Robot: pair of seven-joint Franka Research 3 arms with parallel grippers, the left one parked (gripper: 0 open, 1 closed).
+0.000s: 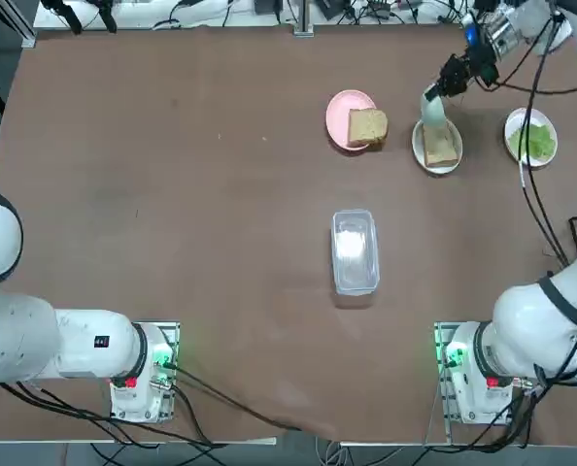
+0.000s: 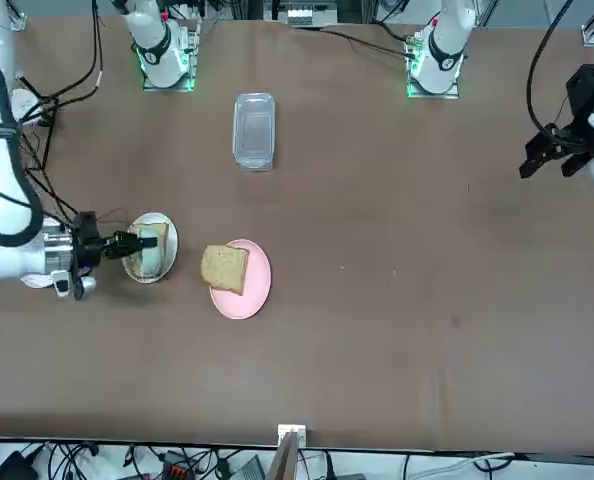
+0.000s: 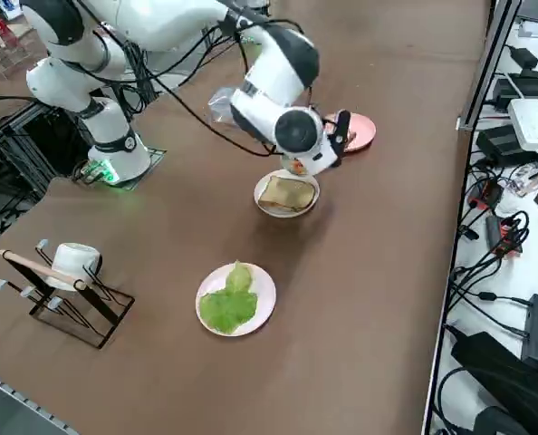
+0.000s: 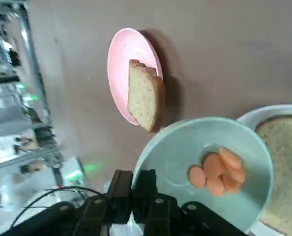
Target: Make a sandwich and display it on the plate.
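Two bread slices lie apart: one on the white plate, one on the pink plate. Your right end effector is clamped on the rim of a pale green cup of sausage slices, tilted directly above the white plate's bread. Lettuce waits on a third plate, well apart.

Brown table. Pink plate carries tan bread with darker crust. White plate holds another tan slice. Pale green cup contains orange-pink slices. Green lettuce lies on a second white plate. A clear box.
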